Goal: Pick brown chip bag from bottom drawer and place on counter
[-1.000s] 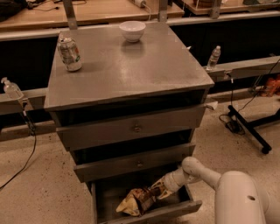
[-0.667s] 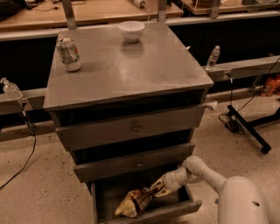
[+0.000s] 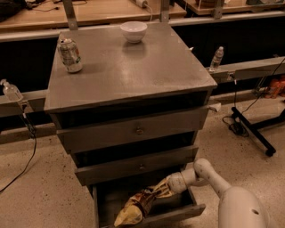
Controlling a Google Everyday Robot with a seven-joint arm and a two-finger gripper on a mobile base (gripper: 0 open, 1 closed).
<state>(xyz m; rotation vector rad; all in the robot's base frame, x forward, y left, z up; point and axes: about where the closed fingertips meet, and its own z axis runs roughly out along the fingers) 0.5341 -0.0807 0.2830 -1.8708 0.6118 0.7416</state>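
Down in bottom drawer (image 3: 178, 214), gripper (image 3: 161, 190) touches brown chip bag (image 3: 133, 208) at its upper end; clamped on it

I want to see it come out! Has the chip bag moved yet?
Yes. The brown chip bag has shifted, its lower end now over the front lip of the bottom drawer, with the gripper at its upper right end.

Single view, one camera.
- **Position:** raised, in front of the grey metal three-drawer cabinet (image 3: 133, 129), looking forward and down at a slant.
- **Range:** near. The square, dull grey metal counter (image 3: 133, 71) fills the upper centre, with light wooden tabletops (image 3: 102, 11) along the top edge and speckled floor (image 3: 40, 191) at both sides.
- **Lower edge:** the open, shallow grey bottom drawer (image 3: 178, 214).
- **Robot:** the gripper (image 3: 156, 192) sits low, right of centre, inside that drawer, clamped on the crinkly brown-and-yellow chip bag (image 3: 133, 209). The white arm (image 3: 240, 209) enters from the bottom right corner.
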